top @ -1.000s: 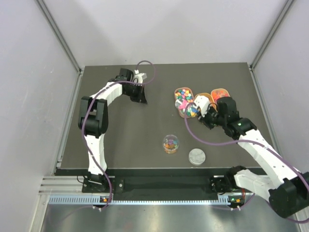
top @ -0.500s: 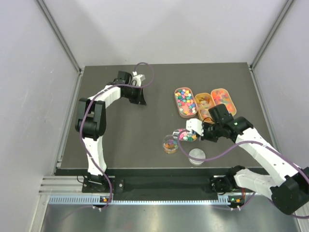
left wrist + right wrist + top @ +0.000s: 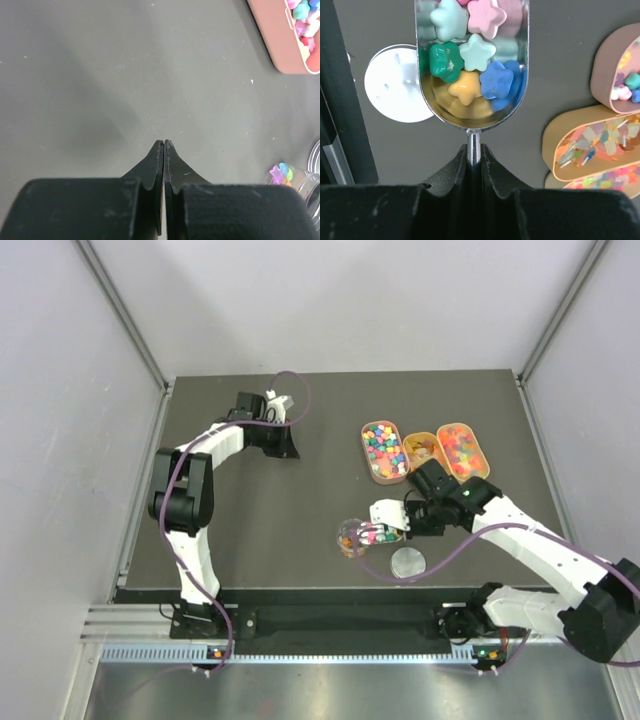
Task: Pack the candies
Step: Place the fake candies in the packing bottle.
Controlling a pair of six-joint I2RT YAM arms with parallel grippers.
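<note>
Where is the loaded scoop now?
In the top view the scoop sits near the front edge of the table, held by the right tool, its bowl at the clear jar, the silver lid just to its right.

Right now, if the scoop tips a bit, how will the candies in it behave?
The star candies lie loose, heaped in the smooth shiny scoop, so they would probably slide and tumble out at a slight tilt. The right gripper pinches only its thin stem, so the scoop may swivel.

I see three oval trays (image 3: pixel 420 434) toward the table's (image 3: pixel 300 510) right edge; a clear jar (image 3: pixel 346 540) and silver lid (image 3: pixel 407 562) near its front edge.
</note>
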